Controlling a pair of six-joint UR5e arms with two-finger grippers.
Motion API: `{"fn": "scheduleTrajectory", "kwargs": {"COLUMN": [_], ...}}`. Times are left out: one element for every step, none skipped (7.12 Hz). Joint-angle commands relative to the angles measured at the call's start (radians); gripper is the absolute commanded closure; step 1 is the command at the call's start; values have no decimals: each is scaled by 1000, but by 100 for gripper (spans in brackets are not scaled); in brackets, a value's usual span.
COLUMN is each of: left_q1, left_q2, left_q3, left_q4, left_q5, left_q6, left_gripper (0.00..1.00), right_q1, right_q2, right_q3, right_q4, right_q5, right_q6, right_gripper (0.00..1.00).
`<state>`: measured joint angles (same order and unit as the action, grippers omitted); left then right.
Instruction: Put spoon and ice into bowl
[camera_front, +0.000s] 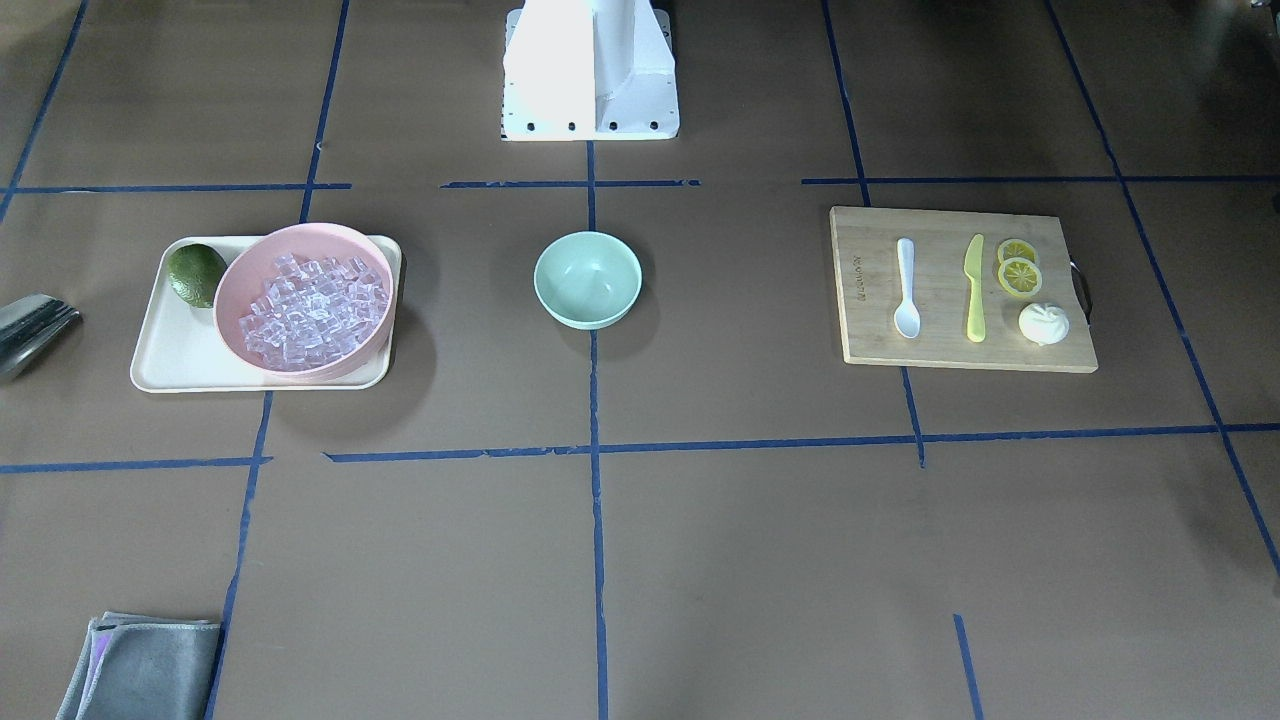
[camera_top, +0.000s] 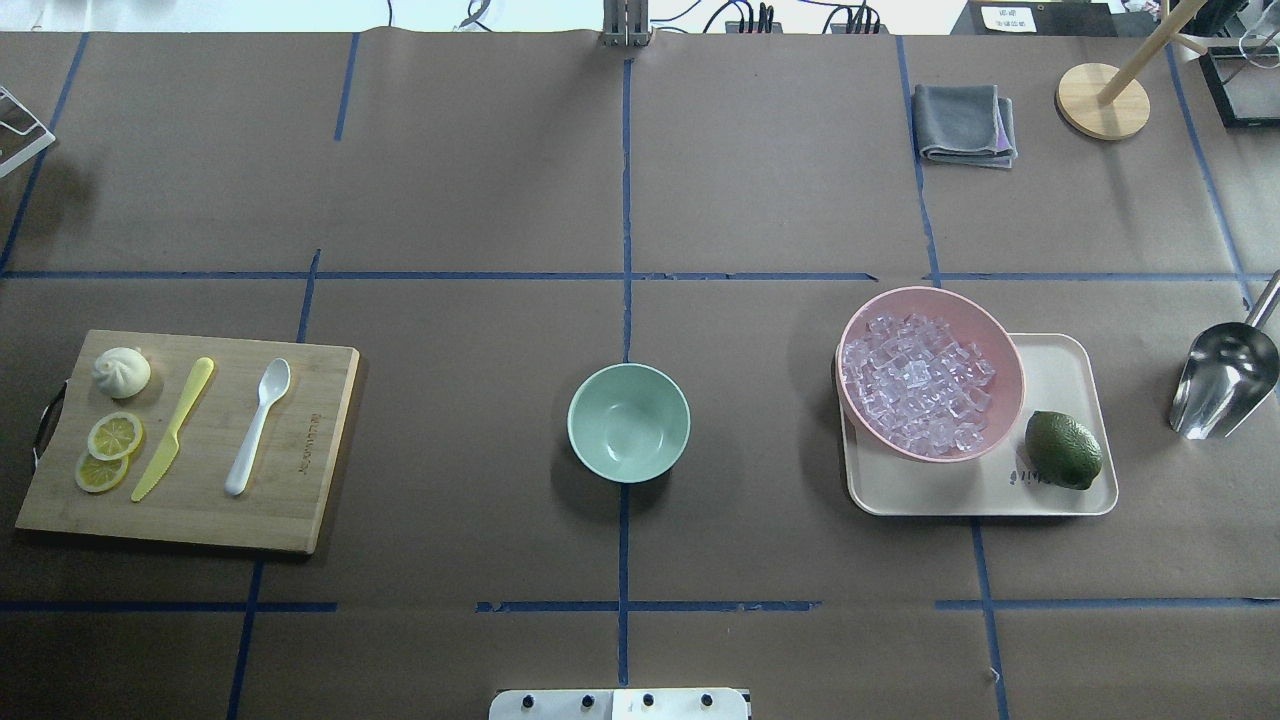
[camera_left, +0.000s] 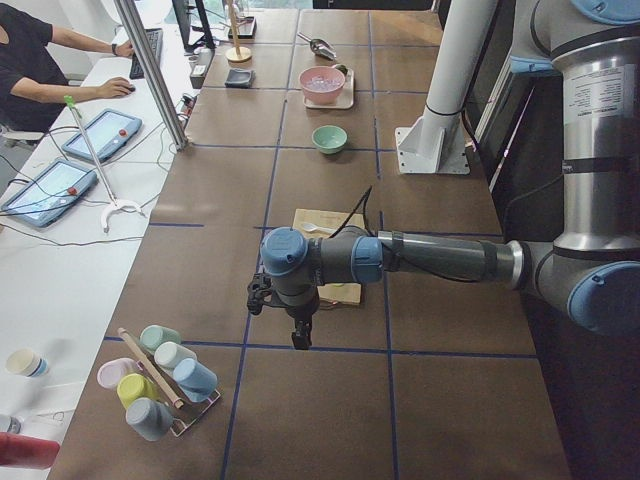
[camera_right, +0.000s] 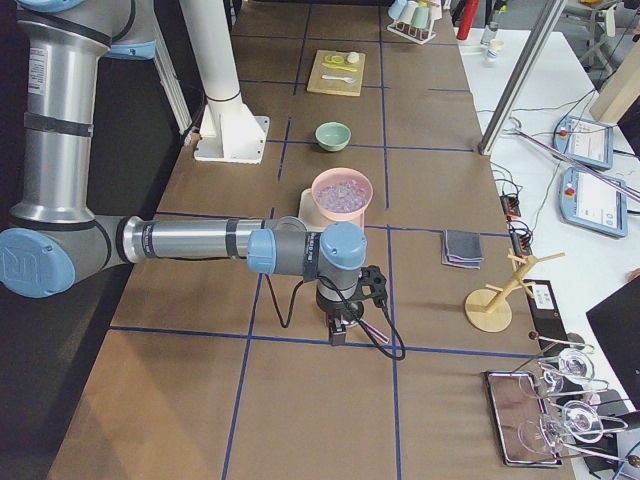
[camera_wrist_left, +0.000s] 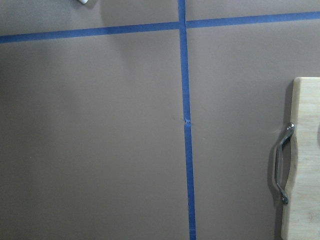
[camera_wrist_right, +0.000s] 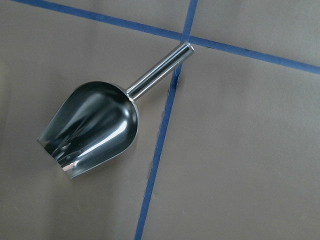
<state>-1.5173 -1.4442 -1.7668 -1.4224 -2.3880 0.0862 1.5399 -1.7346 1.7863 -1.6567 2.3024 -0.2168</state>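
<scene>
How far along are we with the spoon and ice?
Done: nothing yet; the mint-green bowl is empty. In hand: nothing visible; the left gripper and right gripper hang at the table's ends, away from the items. Left: both steps, since the spoon lies on the cutting board and the ice is in the pink bowl.

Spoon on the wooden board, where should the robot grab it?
Probably take the spoon by the middle of its slim handle, coming straight down from above and pinching across its width. It lies flat on the cutting board, and the knife beside it leaves a gap.
</scene>
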Motion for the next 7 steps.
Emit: {"fn": "scheduleTrajectory", "kwargs": {"left_q1": [34,125,205,311,409,502,596], "left_q2": [13,8,-4,-63,-83,-106,-158], "left_q3": [-11,-13,-43,-61,-78,-79,-60], "left_q4": [-79,-151,-224,-327,-419,-506,-519], "left_q5": [-182,-200,-194,-169,-99,15,117], "left_q6": [-9,-13,-137,-349,-528,-637,-742], "left_gripper": [0,0,0,0,0,0,0], "right_q1": [-3,-3,-7,-11,-11,-11,-11], "right_q2": [1,1,1,1,1,1,0], "right_q3": [2,10,10,10,10,10,10], "right_q4": [0,15,46,54,55,55,55], "right_q5": [2,5,5,6,8,25,37], "right_q6": [5,7,7,11,11,11,11], "right_gripper": [0,0,0,0,0,0,0]}}
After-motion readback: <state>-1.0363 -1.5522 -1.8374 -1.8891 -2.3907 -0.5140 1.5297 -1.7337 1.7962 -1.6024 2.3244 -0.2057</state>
